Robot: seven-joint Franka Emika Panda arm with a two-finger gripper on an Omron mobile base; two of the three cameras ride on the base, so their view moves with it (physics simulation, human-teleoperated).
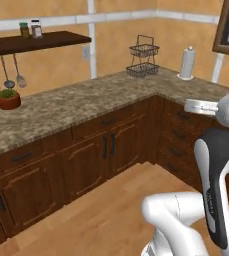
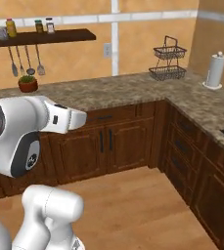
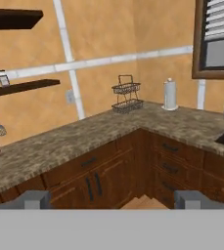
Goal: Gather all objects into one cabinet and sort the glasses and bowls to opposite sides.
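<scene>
Your fingers (image 3: pixel 112 199) stand wide apart and empty, aimed level at the table (image 3: pixel 84 139) corner with its wire rack (image 3: pixel 126 93), and no cup or bowl lies ahead, so which way they lie you cannot tell.

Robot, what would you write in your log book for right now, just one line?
pincer: open, holding nothing | facing: corner counter | on counter: wire basket rack, paper towel roll | cups, bowl: not reached yet
</scene>
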